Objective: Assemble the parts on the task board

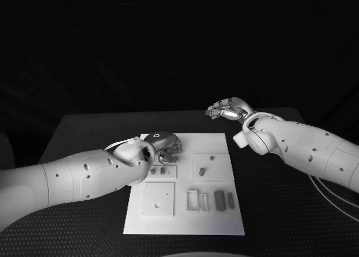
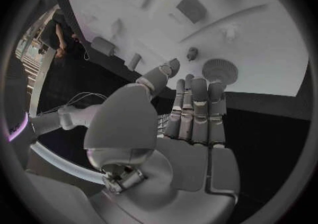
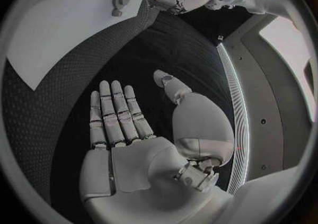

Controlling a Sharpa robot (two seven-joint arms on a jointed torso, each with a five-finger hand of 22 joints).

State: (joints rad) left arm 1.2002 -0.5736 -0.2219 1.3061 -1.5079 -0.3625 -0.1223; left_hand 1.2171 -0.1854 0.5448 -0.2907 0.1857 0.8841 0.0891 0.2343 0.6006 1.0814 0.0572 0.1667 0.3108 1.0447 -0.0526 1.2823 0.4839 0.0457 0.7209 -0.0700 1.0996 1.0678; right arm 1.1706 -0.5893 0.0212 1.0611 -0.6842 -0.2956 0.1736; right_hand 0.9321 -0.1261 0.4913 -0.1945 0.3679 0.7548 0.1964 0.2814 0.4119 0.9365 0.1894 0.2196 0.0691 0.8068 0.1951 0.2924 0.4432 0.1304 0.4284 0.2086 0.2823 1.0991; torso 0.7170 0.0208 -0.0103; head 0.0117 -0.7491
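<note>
The task board (image 1: 184, 184), a white plate, is seen in the middle of the black table (image 1: 86, 134), with small grey parts lying on it: two short pieces (image 1: 158, 171) in a recess near the left hand, two pieces (image 1: 202, 171) on the raised square, and longer bars (image 1: 219, 199) toward the near edge. A ridged, gear-like part (image 2: 219, 70) and a small peg (image 2: 192, 53) are seen on the board just ahead of the left fingertips in the left wrist view.

The step in hand is judged to be the reach for a part at the far left of the board. For this to be done well, the fingertips should be lowered squarely over the gear-like part, the thumb brought in opposite the fingers, and the neighbouring peg left undisturbed; the grip should be closed only once the part lies between the pads.

The left hand (image 1: 162, 145) is held above the board's far left corner, its fingers (image 2: 199, 99) extended side by side and the thumb apart; nothing is held, and contact with the gear cannot be told.

The right hand (image 1: 228, 111) is raised off the board, beyond its far right corner above the table. Its fingers (image 3: 114, 110) are stretched flat and slightly spread, with nothing grasped.
</note>
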